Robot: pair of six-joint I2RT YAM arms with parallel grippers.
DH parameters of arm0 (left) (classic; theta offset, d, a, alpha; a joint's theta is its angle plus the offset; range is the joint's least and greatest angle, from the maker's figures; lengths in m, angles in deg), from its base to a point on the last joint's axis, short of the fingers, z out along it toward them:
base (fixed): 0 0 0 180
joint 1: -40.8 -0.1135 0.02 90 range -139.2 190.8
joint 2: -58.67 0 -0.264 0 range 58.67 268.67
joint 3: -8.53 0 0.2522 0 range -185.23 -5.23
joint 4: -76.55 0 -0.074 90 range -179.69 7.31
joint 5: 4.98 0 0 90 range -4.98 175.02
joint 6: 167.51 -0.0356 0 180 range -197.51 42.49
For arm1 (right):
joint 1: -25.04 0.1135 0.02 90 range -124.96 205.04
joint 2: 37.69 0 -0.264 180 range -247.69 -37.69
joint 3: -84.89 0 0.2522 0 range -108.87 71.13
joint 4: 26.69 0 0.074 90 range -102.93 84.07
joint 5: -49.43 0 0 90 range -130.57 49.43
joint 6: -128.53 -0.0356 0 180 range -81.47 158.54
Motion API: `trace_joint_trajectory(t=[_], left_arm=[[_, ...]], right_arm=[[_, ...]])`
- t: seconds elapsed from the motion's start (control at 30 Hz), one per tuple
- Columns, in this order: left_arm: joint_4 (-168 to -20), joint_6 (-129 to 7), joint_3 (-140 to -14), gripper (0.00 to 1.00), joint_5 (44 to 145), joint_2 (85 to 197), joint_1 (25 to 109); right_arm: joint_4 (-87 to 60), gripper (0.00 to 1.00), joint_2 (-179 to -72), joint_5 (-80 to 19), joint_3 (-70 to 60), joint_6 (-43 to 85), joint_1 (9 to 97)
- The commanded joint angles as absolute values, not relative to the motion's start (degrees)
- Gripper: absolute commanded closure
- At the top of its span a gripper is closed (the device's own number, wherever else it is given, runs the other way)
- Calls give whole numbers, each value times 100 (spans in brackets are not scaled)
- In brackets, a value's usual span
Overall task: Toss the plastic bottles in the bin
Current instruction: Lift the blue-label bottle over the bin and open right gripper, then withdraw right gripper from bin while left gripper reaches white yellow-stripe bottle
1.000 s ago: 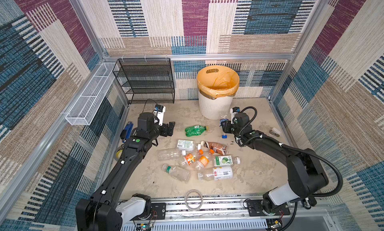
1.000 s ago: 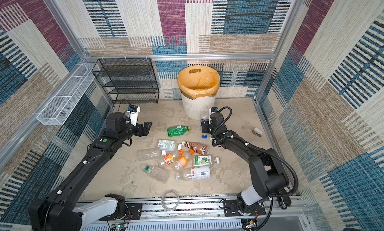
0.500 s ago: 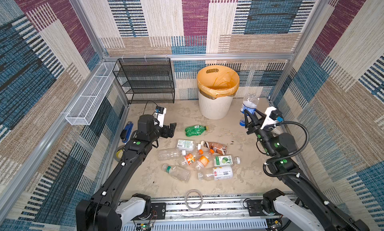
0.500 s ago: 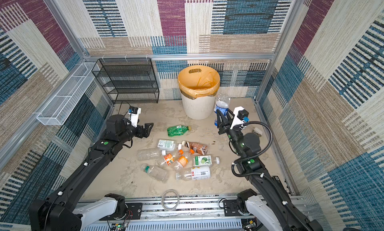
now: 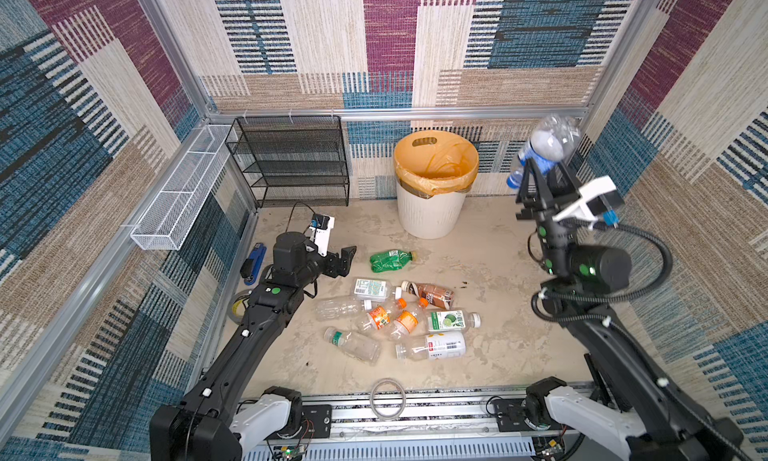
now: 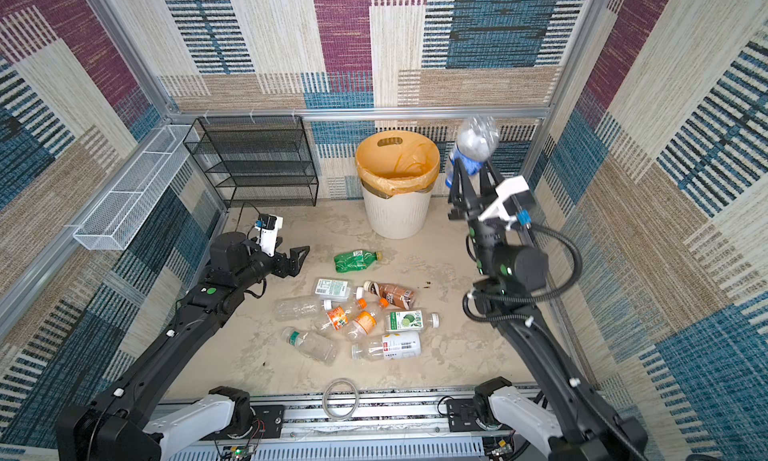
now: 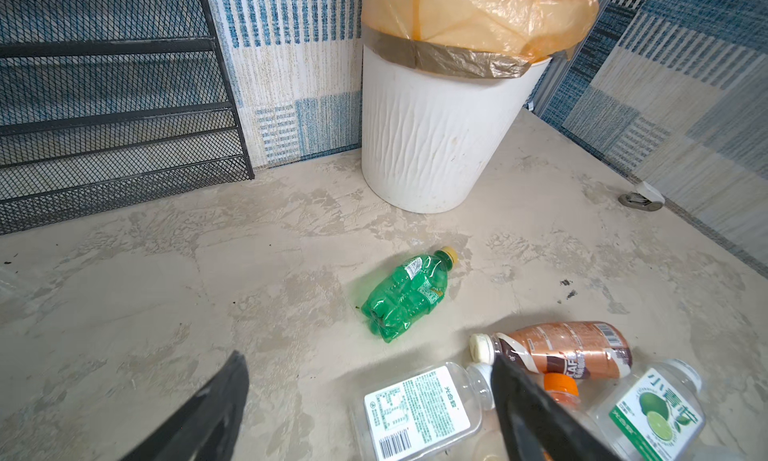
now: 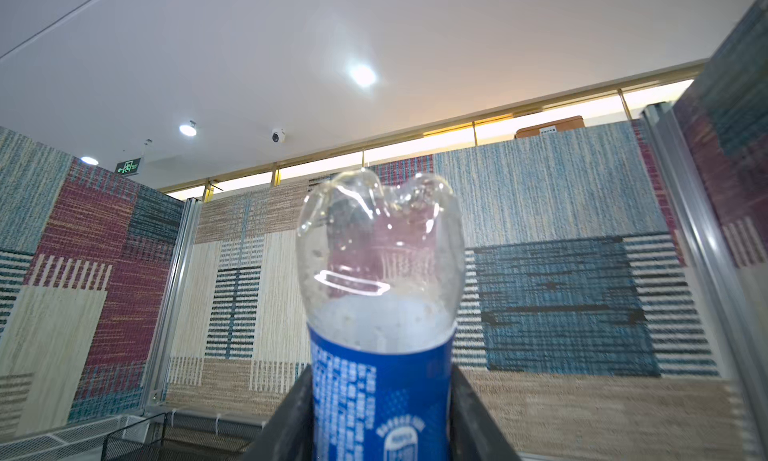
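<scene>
Lay the clock on the bench [image 5: 498, 313] as both top views show it, with 12 at the far wall. The bin [image 5: 428, 214] stands at 12 against that wall, its orange-lined mouth open upward. The right end effector [image 5: 541, 168] is raised high at about 2 o'clock, off the 3 o'clock side of the bin's mouth rather than over it and near the right wall. It is clamped on a blue-labelled bottle [image 5: 548, 143], clear base up and cap end down.

The left end effector [image 5: 341, 260] sits low at 10 o'clock, jaws apart and holding nothing. The green bottle [image 5: 390, 260] lies near its 3 o'clock side, not touching it. The other plastic bottles [image 5: 399, 317] lie in a loose heap at the centre, several touching.

Bare bench runs between the bin and the green bottle, from the heap's 3 o'clock side to the right wall, and along the front at 7 o'clock. The 10-to-11 corner is crowded: a black mesh rack [image 5: 291, 160], a white wire basket [image 5: 178, 193] on the left wall, and a blue stapler [image 5: 253, 263] at that wall's foot. A ring [image 5: 387, 398] lies on the front rail at 6.

Only the right wrist view shows the jaws pressed on either side of the held bottle, with its crumpled base reaching above the cell walls. Only the left wrist view shows a small white-and-metal object [image 7: 642, 197] at the foot of the right wall.
</scene>
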State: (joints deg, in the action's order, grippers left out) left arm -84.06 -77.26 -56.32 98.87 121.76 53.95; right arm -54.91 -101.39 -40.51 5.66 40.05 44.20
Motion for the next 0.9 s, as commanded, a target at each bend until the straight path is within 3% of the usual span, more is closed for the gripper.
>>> trace_joint_trajectory(t=[0.0, 0.03, 0.1, 0.13, 0.3, 0.47, 0.87], left_arm=[[-8576, -7665, -5639, 8, 10005, 12138, 5407], [-8550, -7655, -5648, 8, 10014, 12134, 5407], [-8456, -7681, -5664, 8, 10015, 12084, 5440], [-8372, -7754, -5681, 8, 9969, 12050, 5496], [-7740, -8264, -5934, 7, 9375, 12005, 5810], [-7680, -8226, -6080, 6, 9622, 12077, 5989], [-6830, -8528, -6177, 5, 9777, 12110, 7063]], right_arm=[[-1985, 47, -12413, -3458, -2380, 3661, 4333], [-950, 41, -13172, -3327, -3532, 3562, 4323], [-610, 21, -13713, -3171, -4214, 3472, 4323], [-762, 0, -13710, -3339, -4160, 3410, 4323], [-1556, 1, -12984, -3647, -3100, 3369, 4132], [-1298, 1, -12678, -3599, -2700, 3315, 3764], [-1487, 2, -11310, -3839, -113, 3148, 3397]])
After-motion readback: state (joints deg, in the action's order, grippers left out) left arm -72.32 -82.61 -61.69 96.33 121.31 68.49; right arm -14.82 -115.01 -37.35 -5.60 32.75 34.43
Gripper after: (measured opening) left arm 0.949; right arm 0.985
